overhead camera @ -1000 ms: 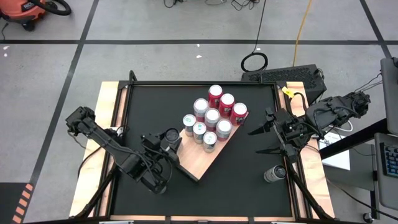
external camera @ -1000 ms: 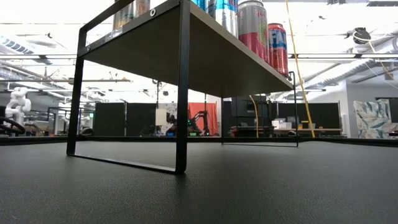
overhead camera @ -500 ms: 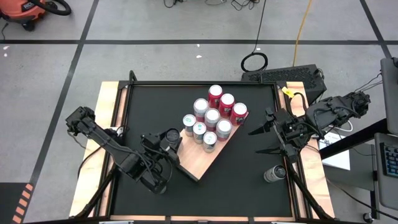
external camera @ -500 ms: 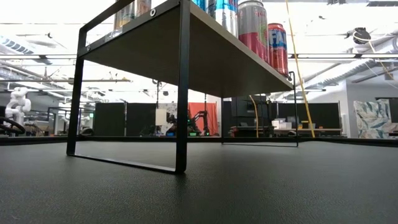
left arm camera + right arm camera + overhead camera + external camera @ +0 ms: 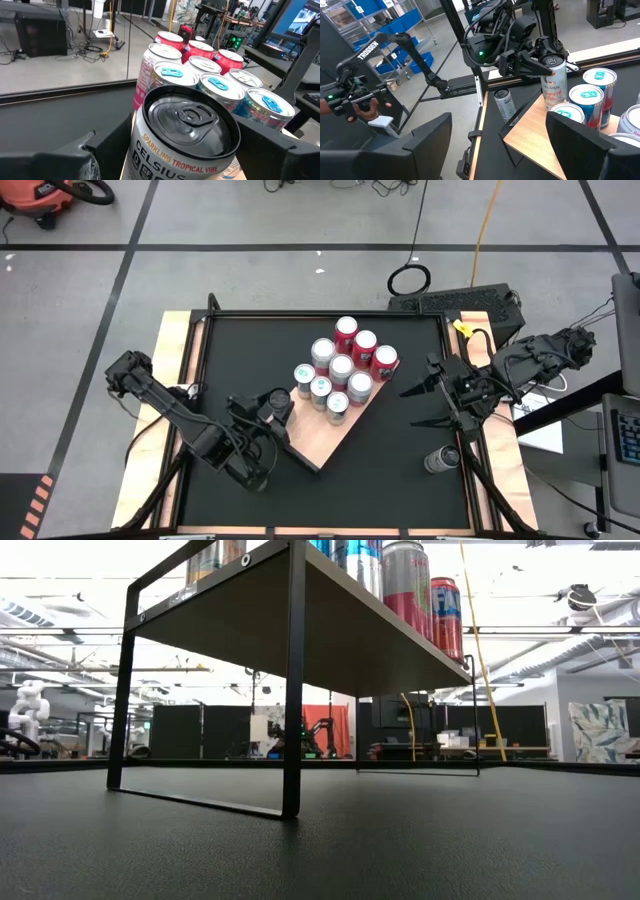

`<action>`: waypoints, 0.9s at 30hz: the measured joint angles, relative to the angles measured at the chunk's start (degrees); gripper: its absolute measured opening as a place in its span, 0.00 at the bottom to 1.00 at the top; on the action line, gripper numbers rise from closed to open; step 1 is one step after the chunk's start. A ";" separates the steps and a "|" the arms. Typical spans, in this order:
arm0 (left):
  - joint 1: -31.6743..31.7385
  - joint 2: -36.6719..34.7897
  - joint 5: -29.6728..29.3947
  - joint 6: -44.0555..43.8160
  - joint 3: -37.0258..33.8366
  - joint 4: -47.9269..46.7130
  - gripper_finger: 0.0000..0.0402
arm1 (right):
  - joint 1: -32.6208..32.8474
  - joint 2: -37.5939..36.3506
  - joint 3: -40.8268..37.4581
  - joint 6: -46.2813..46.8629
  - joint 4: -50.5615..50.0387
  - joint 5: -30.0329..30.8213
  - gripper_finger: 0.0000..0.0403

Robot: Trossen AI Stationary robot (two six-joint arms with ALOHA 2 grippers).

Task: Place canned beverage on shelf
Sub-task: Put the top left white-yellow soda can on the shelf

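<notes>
Nothing has shifted over the last second: the left gripper still clasps the silver Celsius can upright over the near corner of the light tan wooden shelf, unreleased, while the right gripper waits open, well apart

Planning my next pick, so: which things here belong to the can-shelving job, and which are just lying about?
Job: shelf, Celsius can in left gripper, shelved cans, spare can on table, open right gripper waiting.
Lying about: orange vacuum, cable loop on floor.
</notes>
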 joint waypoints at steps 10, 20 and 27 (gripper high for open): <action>0.00 -3.19 1.97 0.33 0.02 0.55 0.78 | 0.01 -0.02 0.00 0.01 0.00 0.00 0.75; 0.00 -5.61 4.24 10.08 0.02 9.32 0.78 | 0.01 -0.02 0.00 0.01 0.00 0.02 0.75; 0.00 -5.61 7.09 12.09 0.02 11.49 0.78 | 0.00 -0.02 0.00 -0.19 0.00 1.27 0.75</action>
